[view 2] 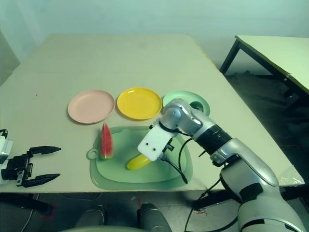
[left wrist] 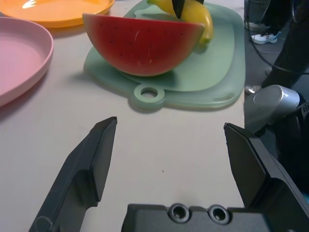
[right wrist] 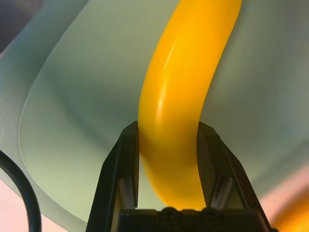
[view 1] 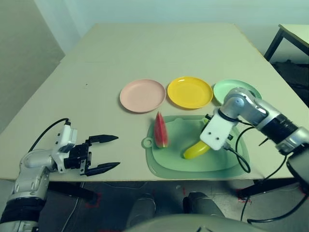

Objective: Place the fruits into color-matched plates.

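A: What do you have in the plates?

B: Your three plates sit in a row across the desk [view 1: 96, 53]. The pink plate [view 1: 142, 95] is on the left, the yellow plate [view 1: 189, 92] in the middle, the green plate [view 1: 231, 88] on the right, partly behind your right arm. The pink and yellow ones look bare. In the green plate you can see a small dark green thing [view 2: 197, 105] by the arm, though I cannot tell what it is.

A: And the mat?

B: The pale green mat [view 1: 176, 162] lies just in front of the plates, near the desk's front edge. The watermelon wedge [view 1: 161, 129] stands on its left part, rind down. The banana [view 1: 196, 150] is over the middle of the mat.

A: Who has the banana?

B: Your right tool [right wrist: 168, 166] has it. Its two black fingers [right wrist: 125, 164] are closed on the banana's curved body, one on each side, pointing steeply down at the mat.

A: The left one?

B: Your left tool [view 1: 109, 153] hangs over the bare desk left of the mat, fingers spread wide, holding nothing, aimed toward the watermelon.
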Motion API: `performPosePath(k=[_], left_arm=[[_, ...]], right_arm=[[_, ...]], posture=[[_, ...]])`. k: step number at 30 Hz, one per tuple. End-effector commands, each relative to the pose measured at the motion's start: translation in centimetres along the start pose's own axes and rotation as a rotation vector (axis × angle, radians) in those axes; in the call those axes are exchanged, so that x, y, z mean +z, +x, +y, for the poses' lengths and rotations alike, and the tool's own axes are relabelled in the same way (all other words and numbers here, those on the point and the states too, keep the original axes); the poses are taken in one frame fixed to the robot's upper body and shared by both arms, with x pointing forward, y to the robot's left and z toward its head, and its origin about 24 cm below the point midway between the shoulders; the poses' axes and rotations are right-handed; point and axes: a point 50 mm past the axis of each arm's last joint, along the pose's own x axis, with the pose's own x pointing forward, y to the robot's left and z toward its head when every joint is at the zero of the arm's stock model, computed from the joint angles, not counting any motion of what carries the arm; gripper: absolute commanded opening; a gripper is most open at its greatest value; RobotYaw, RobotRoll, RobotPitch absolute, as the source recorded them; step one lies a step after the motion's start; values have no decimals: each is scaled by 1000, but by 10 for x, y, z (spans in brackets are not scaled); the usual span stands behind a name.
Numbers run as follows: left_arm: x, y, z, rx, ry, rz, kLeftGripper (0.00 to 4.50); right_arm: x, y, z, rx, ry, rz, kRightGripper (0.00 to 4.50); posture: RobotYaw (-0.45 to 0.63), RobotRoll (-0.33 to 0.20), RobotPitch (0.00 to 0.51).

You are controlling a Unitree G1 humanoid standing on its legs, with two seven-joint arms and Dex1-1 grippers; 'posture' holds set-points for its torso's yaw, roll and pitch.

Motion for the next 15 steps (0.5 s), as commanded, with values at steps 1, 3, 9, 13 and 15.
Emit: performPosePath(k=[1, 3, 9, 13, 15], left_arm=[[2, 6, 4, 21, 10, -13, 4500], [4, 9, 6, 42, 10, -34, 4500], [10, 9, 14, 145, -16, -74, 4500], [16, 7, 23, 274, -24, -67, 4500], [20, 7, 27, 326, -29, -72, 4500]], right_arm=[[2, -23, -22, -106, 64, -42, 1675], [-3, -34, -30, -138, 100, -29, 1675], [-16, -57, -41, -186, 164, 26, 1675], [-24, -65, -50, -256, 193, 69, 1675], [-29, -71, -57, -344, 252, 68, 1675]], posture=[[15, 0, 59], [15, 0, 59], [19, 0, 54], [27, 0, 52], [33, 0, 51]])
